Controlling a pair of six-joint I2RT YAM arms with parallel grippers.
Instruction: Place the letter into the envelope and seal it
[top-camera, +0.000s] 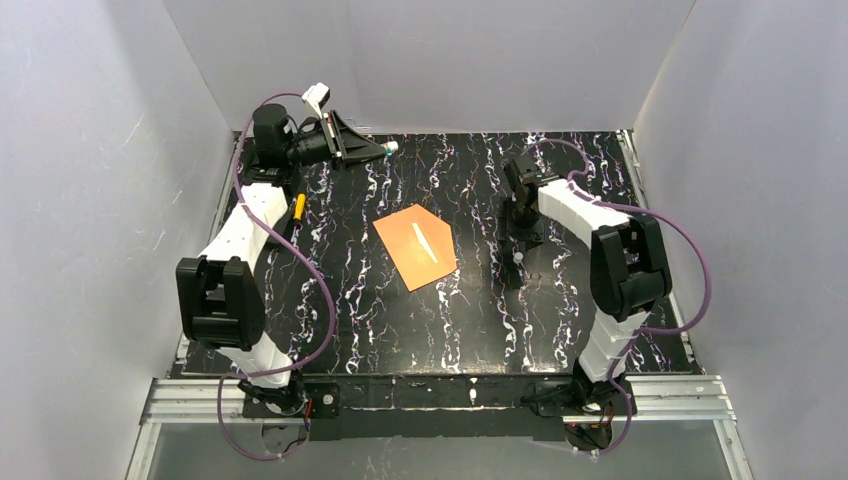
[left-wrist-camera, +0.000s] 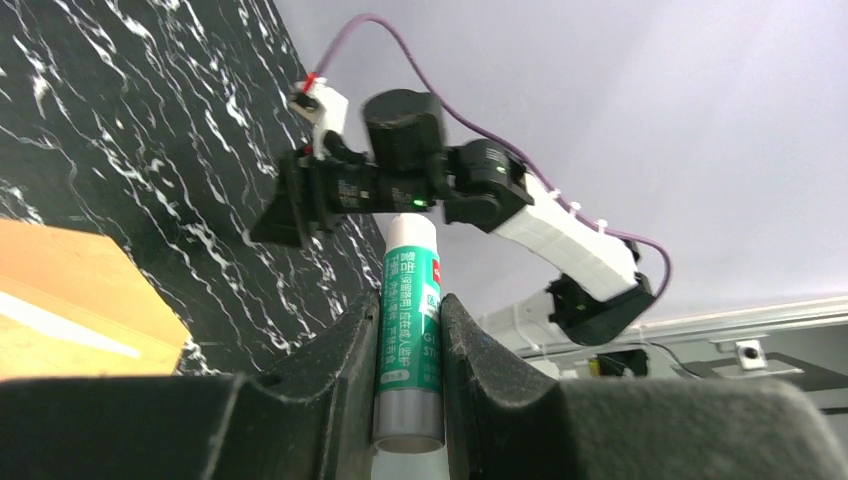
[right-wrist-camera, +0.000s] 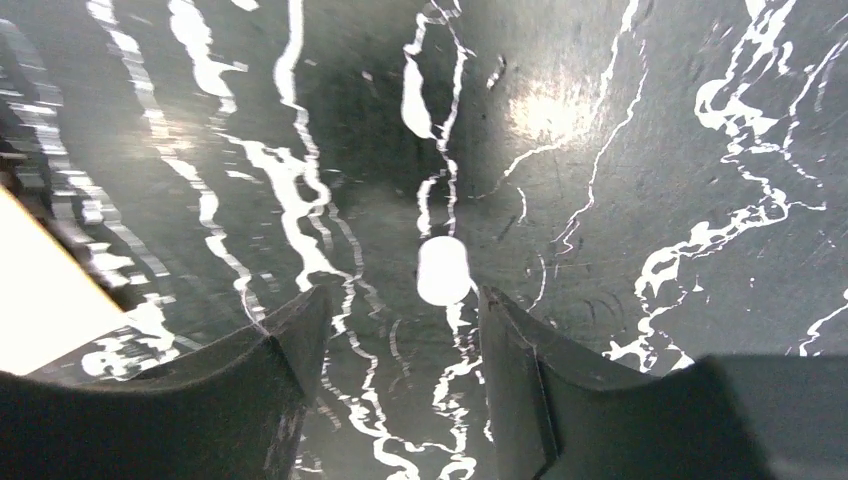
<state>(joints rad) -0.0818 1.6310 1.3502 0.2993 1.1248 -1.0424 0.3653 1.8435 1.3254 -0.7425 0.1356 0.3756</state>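
The orange-brown envelope (top-camera: 416, 245) lies flat in the middle of the table, with a thin pale strip (top-camera: 424, 243) across it. Its corner shows in the left wrist view (left-wrist-camera: 70, 300) and the right wrist view (right-wrist-camera: 40, 300). The letter is not in view. My left gripper (top-camera: 372, 148) is raised at the back left, shut on a green glue stick (left-wrist-camera: 410, 290). My right gripper (top-camera: 519, 245) hangs open just right of the envelope, low over the table. A small white cap (right-wrist-camera: 443, 270) lies on the table just beyond its fingertips (right-wrist-camera: 305, 310).
The table top (top-camera: 560, 330) is black marble with white veins. Grey walls close in the back and both sides. The right arm (left-wrist-camera: 560, 230) shows across the left wrist view.
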